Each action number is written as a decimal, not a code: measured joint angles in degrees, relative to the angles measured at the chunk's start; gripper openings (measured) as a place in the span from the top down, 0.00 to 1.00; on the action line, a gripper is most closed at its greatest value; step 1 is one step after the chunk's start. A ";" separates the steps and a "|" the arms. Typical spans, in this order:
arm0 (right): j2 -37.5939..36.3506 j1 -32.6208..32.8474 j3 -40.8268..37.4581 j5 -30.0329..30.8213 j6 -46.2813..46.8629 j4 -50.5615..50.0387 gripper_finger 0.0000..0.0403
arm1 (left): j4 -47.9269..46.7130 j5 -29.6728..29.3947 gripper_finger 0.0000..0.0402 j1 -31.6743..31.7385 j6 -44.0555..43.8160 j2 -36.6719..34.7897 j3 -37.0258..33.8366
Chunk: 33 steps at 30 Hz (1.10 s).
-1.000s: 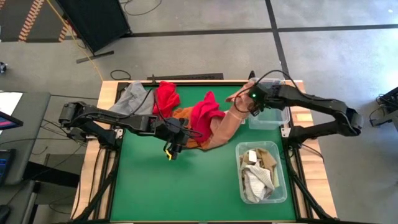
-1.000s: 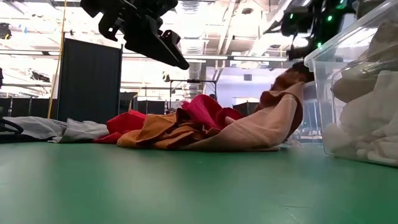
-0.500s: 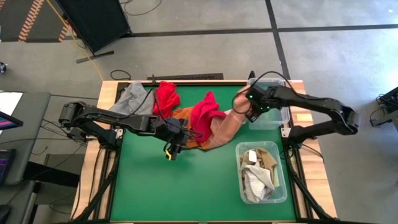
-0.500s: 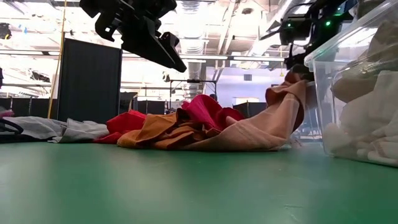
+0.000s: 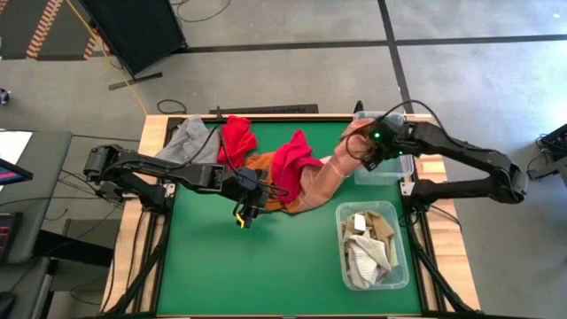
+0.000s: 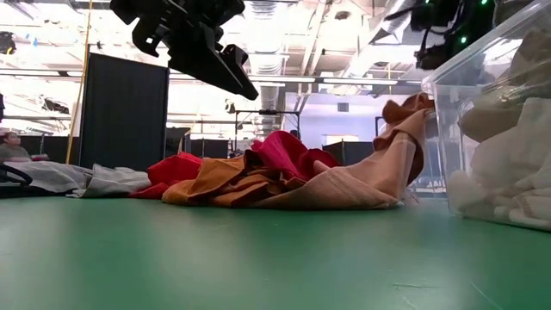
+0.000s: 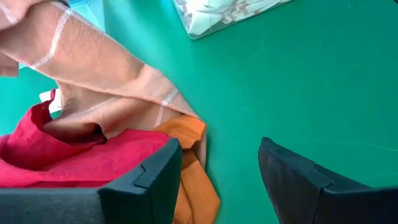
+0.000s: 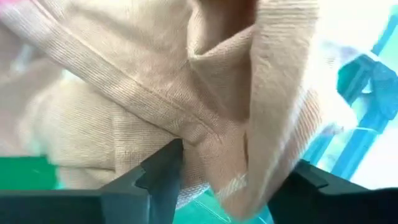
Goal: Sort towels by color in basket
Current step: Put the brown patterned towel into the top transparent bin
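A heap of towels lies at the table's far middle: grey (image 5: pixel 189 142), two red ones (image 5: pixel 236 137) (image 5: pixel 292 158), orange (image 5: pixel 264 165) and a long pink towel (image 5: pixel 321 182). The pink towel's raised end (image 6: pixel 406 112) leans on the rim of a clear bin (image 5: pixel 390 168) at the far right, and its other end lies on the table. My right gripper (image 5: pixel 368 146) stands partly open with that raised end (image 8: pixel 205 93) still between its fingers. My left gripper (image 7: pixel 221 180) hangs open over the orange towel's near edge (image 7: pixel 189 134), touching nothing.
A second clear bin (image 5: pixel 403 266) at the near right holds tan and white towels (image 5: pixel 363 252). Bare green table (image 5: pixel 257 275) spreads across the near half. Table edges with the arm mounts flank both sides.
My right gripper has partly opened around the pink towel's raised end. It has moved only a little. The towel's end stays draped against the bin rim, and the rest of it lies where it was.
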 joint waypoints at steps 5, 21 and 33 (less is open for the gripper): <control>-3.01 0.09 3.87 1.34 2.23 -0.16 0.40 | 0.00 -0.02 0.49 0.01 -0.61 0.00 0.00; 0.21 23.74 6.96 -1.94 -18.34 16.48 0.42 | 0.00 0.31 0.49 0.00 -0.20 0.00 0.00; 16.81 28.03 6.91 -1.41 -29.93 17.22 0.42 | -0.01 1.70 0.49 0.00 -1.31 0.00 0.02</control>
